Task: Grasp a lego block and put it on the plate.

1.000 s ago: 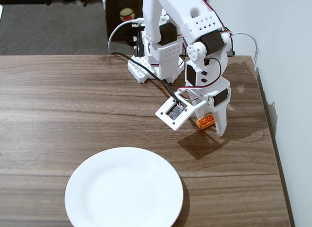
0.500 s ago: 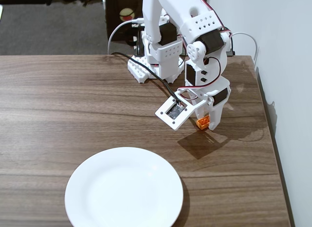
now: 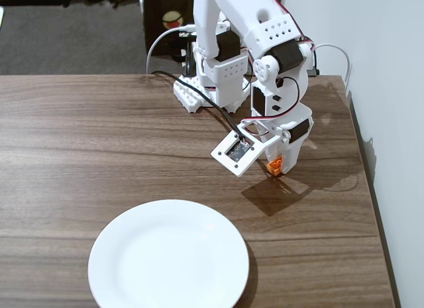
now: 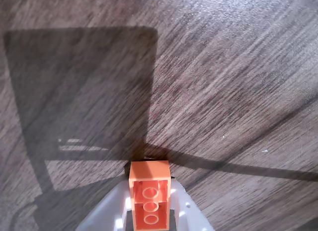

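1. The step in hand looks like the grasp itself: the hand [image 3: 277, 167] is clamped narrowly on the orange lego block [image 3: 274, 165], low over the wooden counter [image 3: 99, 136] near its right side in the fixed view.
2. In the wrist view the lego block [image 4: 148, 201] sits between the white fingers [image 4: 185, 211], hollow underside facing the camera; whether it touches the counter or hangs just above cannot be told.
3. The white plate [image 3: 169, 256] lies empty near the front edge, well apart from the block, down and to the left in the fixed view.
4. The next move probably calls for a lift clear of the counter, then a swing over the plate before letting go.
5. The arm reaches forward from its base, wrist bent steeply down, fingers pointing at the counter.
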Motion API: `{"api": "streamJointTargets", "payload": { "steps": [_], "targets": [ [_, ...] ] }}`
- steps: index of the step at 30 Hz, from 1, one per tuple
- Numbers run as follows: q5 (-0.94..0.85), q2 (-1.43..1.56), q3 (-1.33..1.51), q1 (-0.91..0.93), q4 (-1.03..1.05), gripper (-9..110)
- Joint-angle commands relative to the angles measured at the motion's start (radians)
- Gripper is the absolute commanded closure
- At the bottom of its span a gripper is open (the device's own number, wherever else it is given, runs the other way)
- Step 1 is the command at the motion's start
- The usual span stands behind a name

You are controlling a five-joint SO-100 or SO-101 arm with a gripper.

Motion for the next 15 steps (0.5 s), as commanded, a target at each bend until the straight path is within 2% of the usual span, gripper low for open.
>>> {"api": "streamJointTargets", "payload": {
  "steps": [1,5,15],
  "targets": [
    [-0.025,0.011,0.011,0.006,0.006,95],
    [-0.087,0.031,0.011,0.011,0.009,95],
    [-0.4,0.089,0.02,0.046,-0.002,95]
  ]
}}
